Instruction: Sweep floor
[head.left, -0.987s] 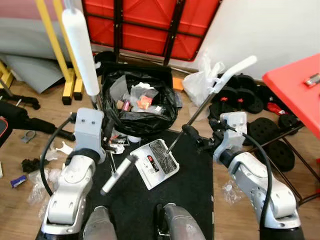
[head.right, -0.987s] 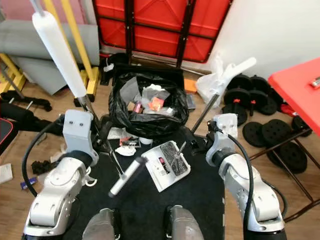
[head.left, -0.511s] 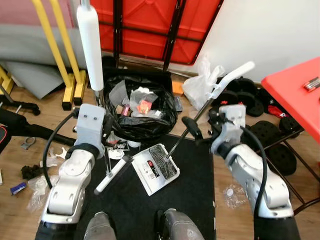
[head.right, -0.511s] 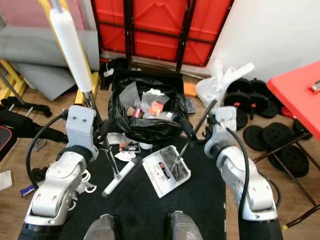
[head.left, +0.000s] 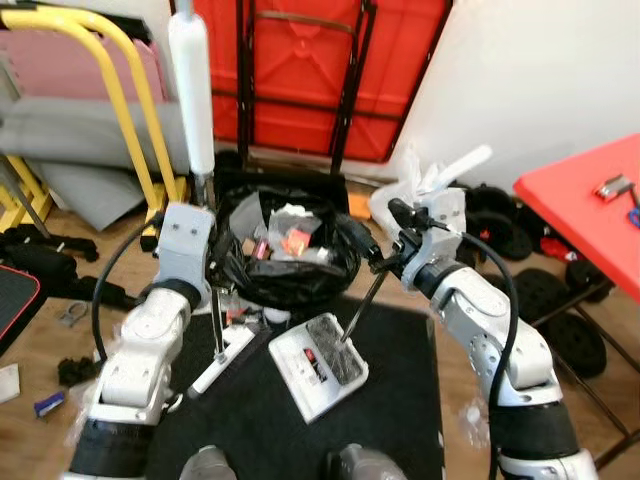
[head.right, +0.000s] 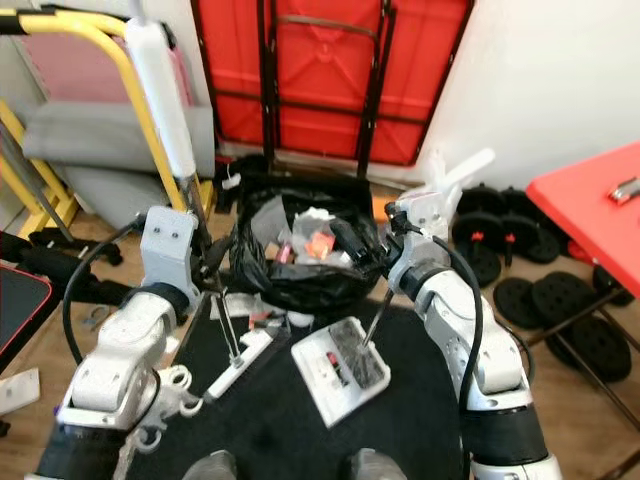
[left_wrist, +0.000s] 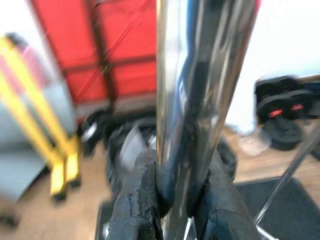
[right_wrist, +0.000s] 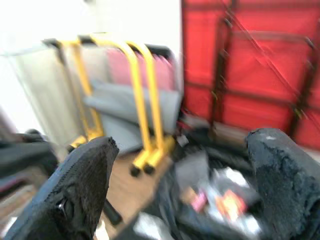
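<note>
A broom with a white grip (head.left: 190, 90) and a chrome pole stands almost upright, its white head (head.left: 222, 362) on the black mat (head.left: 400, 400). My left gripper (head.left: 213, 272) is shut on the pole, and the fingers (left_wrist: 134, 205) clamp the chrome tube. A white dustpan (head.left: 318, 366) holding some litter lies on the mat; its long handle slants up to a white grip (head.left: 462, 162). My right gripper (head.left: 370, 222) hovers at the right rim of the black rubbish bag (head.left: 290, 265), beside that handle. It is open, with nothing between its fingers (right_wrist: 82, 185).
A red folded table (head.left: 300, 60) leans on the back wall. A yellow frame (head.left: 110, 100) and grey mats stand at the left. Weight plates (head.left: 515, 235) and a red table (head.left: 590, 195) are at the right. A white plastic bag (head.left: 400, 195) lies to the right of the bin. Scraps (head.left: 45, 405) lie on the wood floor.
The camera has risen and tilted up. The broom pole has swung from tilted to nearly upright, its head now further from the dustpan. My right gripper has risen towards the bag's rim.
</note>
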